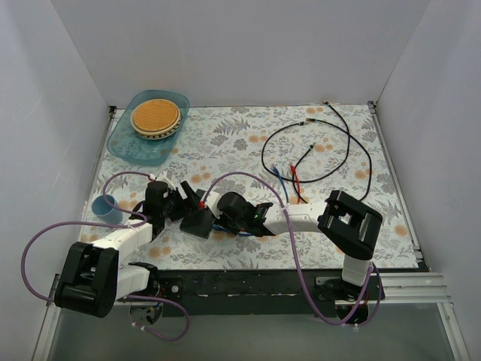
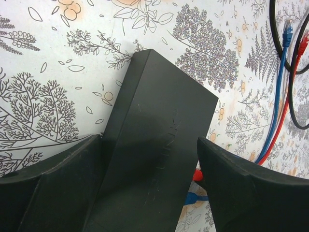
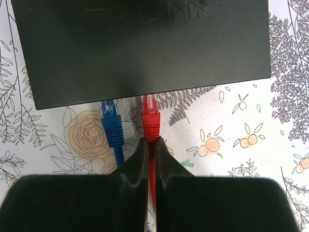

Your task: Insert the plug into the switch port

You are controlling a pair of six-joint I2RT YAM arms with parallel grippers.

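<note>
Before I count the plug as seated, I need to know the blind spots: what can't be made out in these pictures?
Right wrist view: the top of the switch hides its own sockets, so how deep the red plug and the blue plug sit is unseen.
Top external view: both plugs and the sockets are too small to judge.
Left wrist view: the bottom edge cuts off the switch's near end between the left fingers.

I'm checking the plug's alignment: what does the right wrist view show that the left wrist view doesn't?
Only right wrist: the right tool shut on the red plug. Only left wrist: the left tool with its fingers flanking the switch, and a black cable. Both: the switch, the red plug and the blue plug at its edge, and the floral table cover.
</note>
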